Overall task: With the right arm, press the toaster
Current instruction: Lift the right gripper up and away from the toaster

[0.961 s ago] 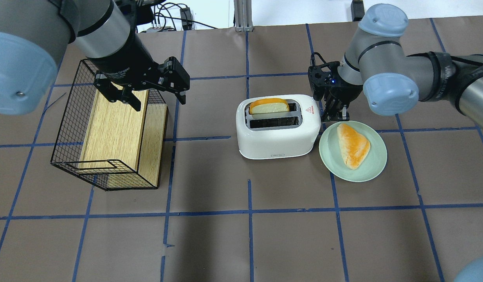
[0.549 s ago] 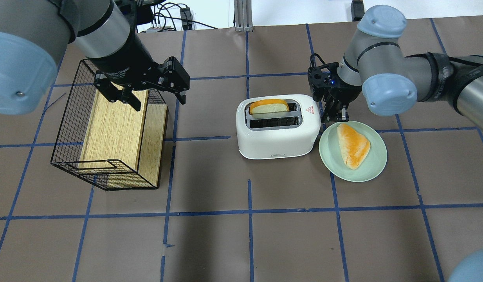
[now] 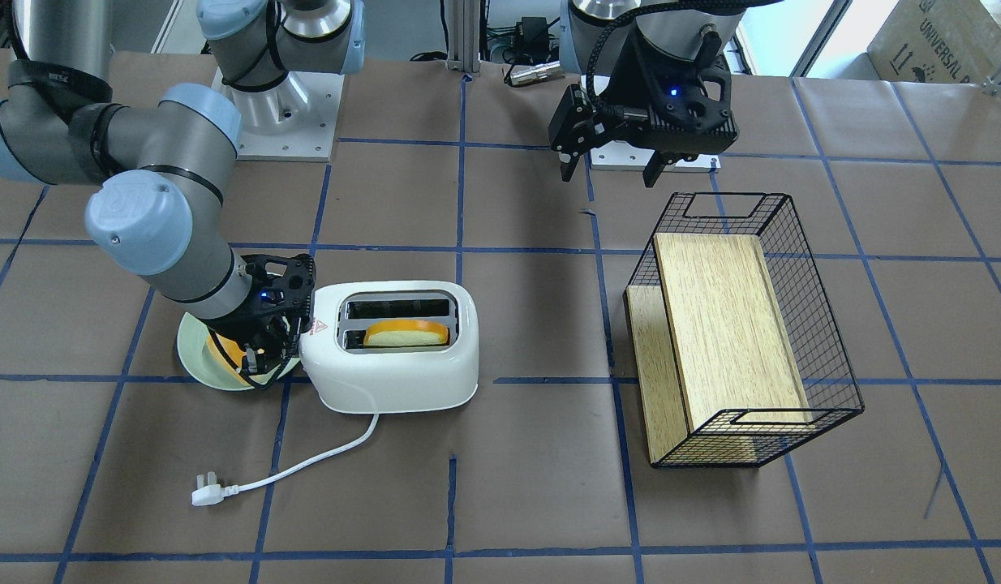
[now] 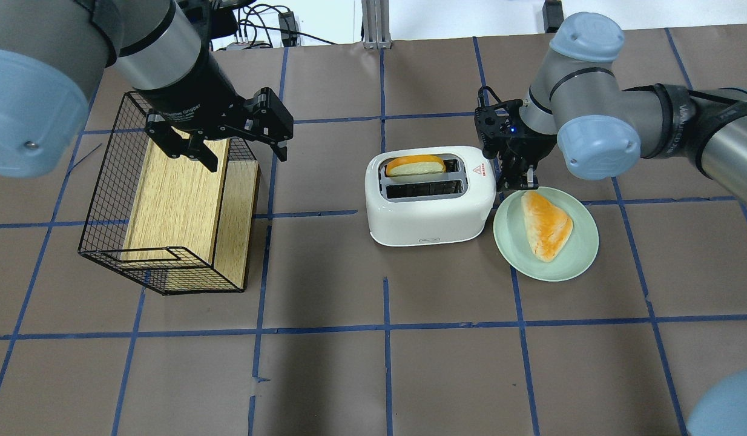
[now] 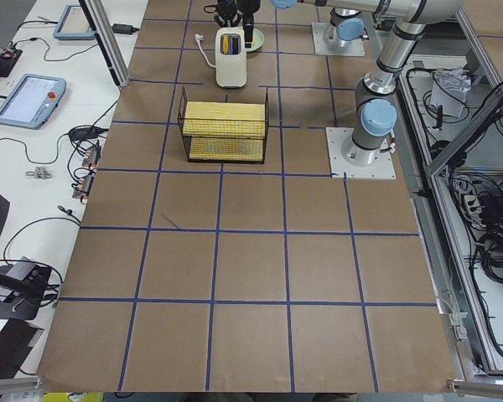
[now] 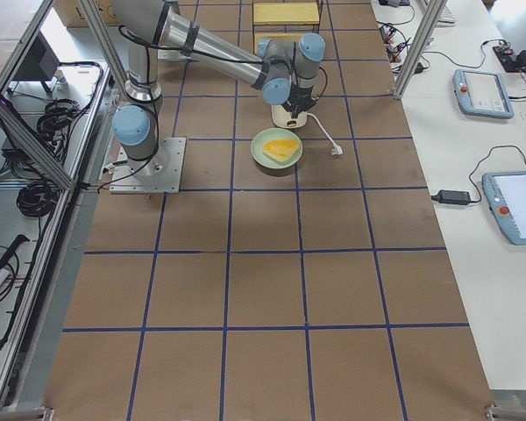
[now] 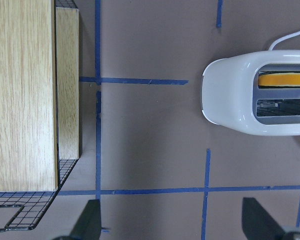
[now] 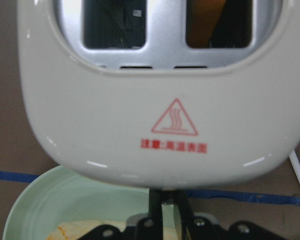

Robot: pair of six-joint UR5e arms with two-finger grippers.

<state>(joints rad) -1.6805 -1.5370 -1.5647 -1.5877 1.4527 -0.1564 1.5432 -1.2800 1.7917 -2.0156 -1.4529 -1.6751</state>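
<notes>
The white two-slot toaster (image 4: 428, 218) stands mid-table, with an orange-crusted bread slice (image 4: 414, 165) in its far slot. It also shows in the front view (image 3: 387, 381) and fills the right wrist view (image 8: 155, 110), red triangle mark facing the camera. My right gripper (image 4: 516, 178) is shut, fingers together and pointing down, tight against the toaster's right end above the plate rim; what it touches there is hidden. It shows in the front view (image 3: 265, 357) too. My left gripper (image 4: 219, 142) is open and empty, hanging above the wire basket.
A pale green plate (image 4: 573, 260) with a bread piece (image 4: 546, 224) touches the toaster's right end. A black wire basket (image 4: 107, 200) holding a wooden board (image 4: 174, 200) stands at the left. The toaster's white cord and plug (image 3: 204, 493) lie on the far side.
My right arm has shifted slightly left and the gripper has gone a little lower at the toaster's end. The bread slice sits slightly deeper in its slot. The left arm has not moved.
</notes>
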